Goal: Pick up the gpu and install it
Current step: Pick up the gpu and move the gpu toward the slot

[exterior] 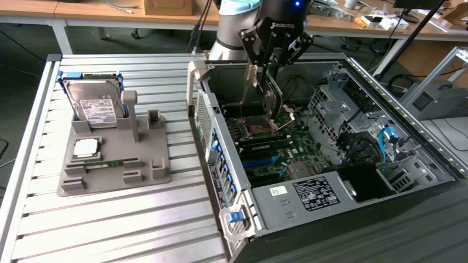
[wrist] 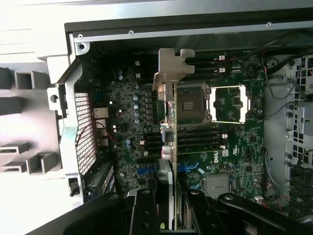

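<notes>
Green board, silver bracket: the gpu hangs clamped in the gripper, long axis level, lower edge poised above the motherboard inside the open case.

High exterior and close wrist views share the case

In the exterior view I noted bright, even room light on the slatted table, while the inside of the open computer case lay in shadow. In the wrist view the table washed out to white, the motherboard was dim, and the gpu bracket caught pale glare.
</notes>
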Controlling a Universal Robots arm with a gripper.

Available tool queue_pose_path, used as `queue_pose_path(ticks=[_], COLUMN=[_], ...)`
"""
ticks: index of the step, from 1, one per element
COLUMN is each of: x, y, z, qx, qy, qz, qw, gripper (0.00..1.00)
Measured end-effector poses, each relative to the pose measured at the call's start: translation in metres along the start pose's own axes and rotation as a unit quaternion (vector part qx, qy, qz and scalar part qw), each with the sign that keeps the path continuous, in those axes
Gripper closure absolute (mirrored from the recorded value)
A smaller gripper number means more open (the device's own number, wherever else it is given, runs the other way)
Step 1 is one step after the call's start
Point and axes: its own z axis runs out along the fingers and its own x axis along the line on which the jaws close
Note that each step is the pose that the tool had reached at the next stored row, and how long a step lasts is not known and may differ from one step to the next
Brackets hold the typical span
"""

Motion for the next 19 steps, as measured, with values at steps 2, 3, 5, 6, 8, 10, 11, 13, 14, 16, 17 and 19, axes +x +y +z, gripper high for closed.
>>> queue_pose_path(ticks=[2, 3, 5, 6, 8, 10, 11, 13, 14, 16, 17, 19], x=[-0.0008, -0.0011, -0.0018, -0.0021, -0.0032, -0.0047, -0.0051, -0.0064, -0.0069, -0.0079, -0.0084, -0.0099], y=[0.0001, 0.0002, 0.0002, 0.0003, 0.0004, 0.0006, 0.0006, 0.0008, 0.0009, 0.0010, 0.0011, 0.0012], z=[0.0005, 0.0007, 0.0011, 0.0013, 0.0020, 0.0030, 0.0033, 0.0043, 0.0046, 0.0053, 0.0056, 0.0065], qx=[0.0003, 0.0004, 0.0007, 0.0009, 0.0013, 0.0018, 0.0019, 0.0023, 0.0024, 0.0027, 0.0028, 0.0030], qy=[0.0000, 0.0000, -0.0001, 0.0000, -0.0001, -0.0001, -0.0001, -0.0002, -0.0002, -0.0002, -0.0002, -0.0002], qz=[0.000, 0.000, 0.000, 0.000, 0.000, 0.000, 0.000, 0.000, 0.000, 0.000, 0.000, 0.000], qw=[1.0000, 1.0000, 1.0000, 1.0000, 1.0000, 1.0000, 1.0000, 1.0000, 1.0000, 1.0000, 1.0000, 1.0000], gripper=[0.73, 0.73, 0.73, 0.73, 0.73, 0.73, 0.73, 0.73, 0.73, 0.73, 0.73, 0.73])
